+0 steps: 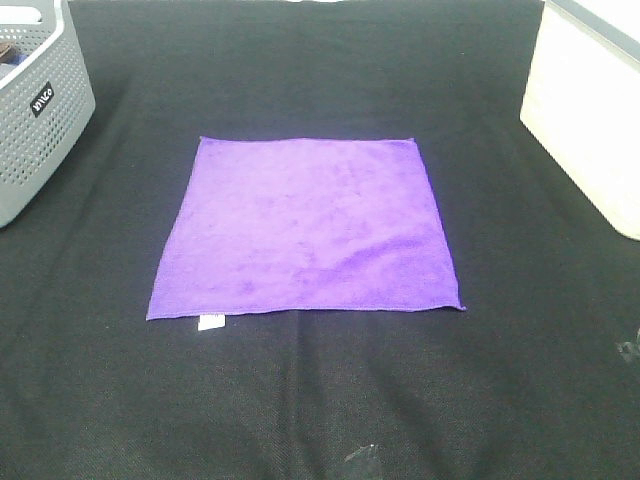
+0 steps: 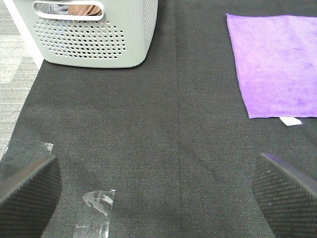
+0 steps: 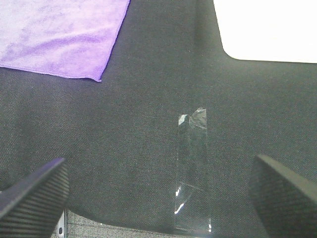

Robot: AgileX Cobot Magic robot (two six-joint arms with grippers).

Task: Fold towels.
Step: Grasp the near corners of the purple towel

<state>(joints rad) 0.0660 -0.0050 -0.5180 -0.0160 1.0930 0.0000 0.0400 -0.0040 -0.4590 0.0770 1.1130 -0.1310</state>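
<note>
A bright purple square towel point(image 1: 305, 228) lies flat and unfolded in the middle of the black table cover, with a small white tag point(image 1: 210, 322) at its near left corner. The towel also shows in the left wrist view point(image 2: 277, 64) with its tag point(image 2: 290, 120), and one corner of it in the right wrist view point(image 3: 59, 34). My left gripper point(image 2: 158, 193) is open and empty, over bare cover to the left of the towel. My right gripper point(image 3: 158, 191) is open and empty, over bare cover to the right of it. Neither arm shows in the exterior view.
A grey perforated basket point(image 1: 35, 110) stands at the back left, also in the left wrist view point(image 2: 94, 34). A white box point(image 1: 590, 110) stands at the back right, also in the right wrist view point(image 3: 267, 29). Clear tape strips point(image 3: 192, 168) point(image 2: 96, 208) stick to the cover.
</note>
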